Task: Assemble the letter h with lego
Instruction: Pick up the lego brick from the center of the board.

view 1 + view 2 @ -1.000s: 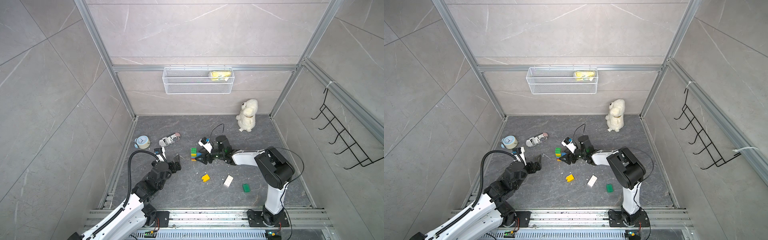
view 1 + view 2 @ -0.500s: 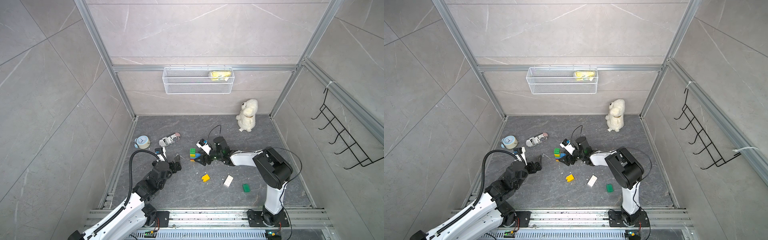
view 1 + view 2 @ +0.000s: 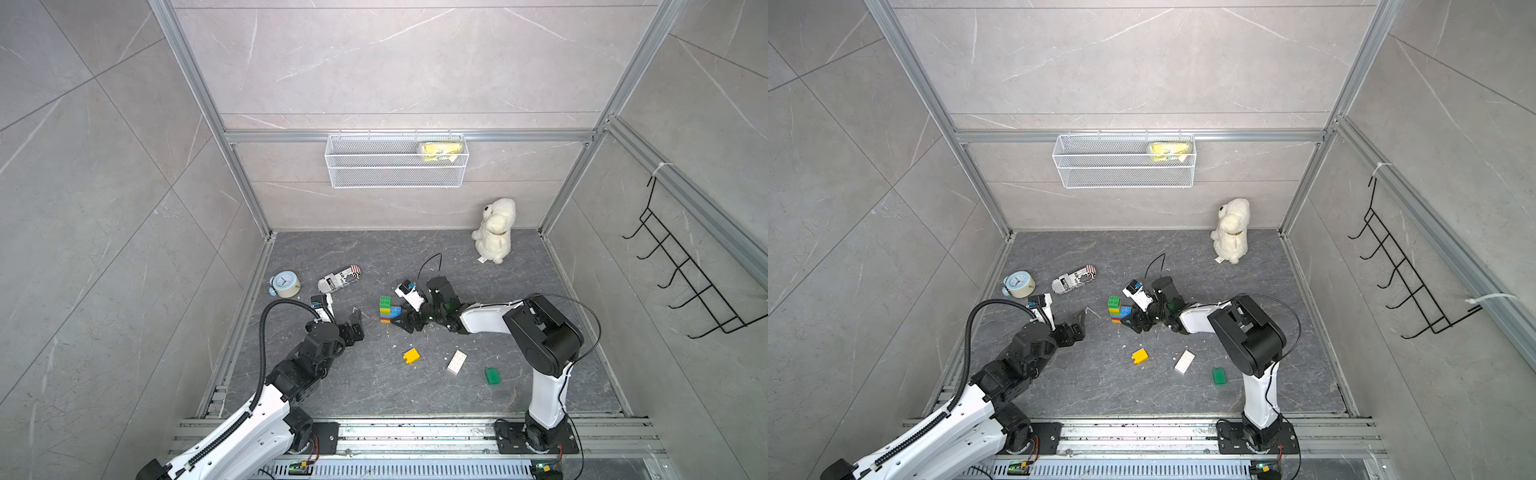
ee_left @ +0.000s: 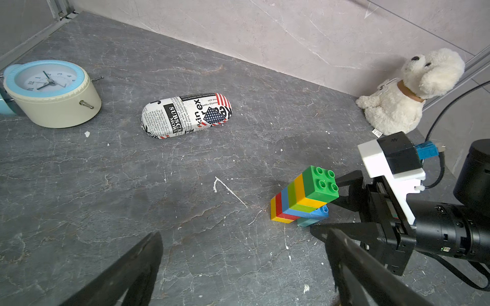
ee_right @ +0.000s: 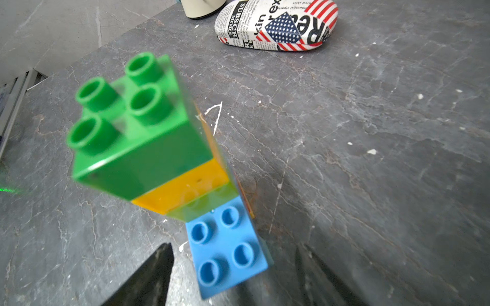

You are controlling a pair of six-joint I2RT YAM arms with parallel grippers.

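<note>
Right arm at a part-built lego h in the middle of the floor (image 3: 519,270); left arm apart.

Nearest the front edge lie a loose yellow brick (image 3: 411,356), a white brick (image 3: 456,361) and a dark green brick (image 3: 491,375). Further in, the left gripper (image 3: 345,321) gapes empty, well apart from the build. At mid-floor the upright lego column (image 3: 385,307) has a blue brick (image 4: 316,213) jutting lengthwise toward the right gripper (image 5: 233,246). Its spread fingers (image 5: 151,278) flank the brick without visibly pinching it. This arm is nearer.

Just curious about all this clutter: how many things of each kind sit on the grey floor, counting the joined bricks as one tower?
Loose bricks: 3
Brick tower: 1
Alarm clock: 1
Printed case: 1
Plush toy: 1
Total: 7
</note>
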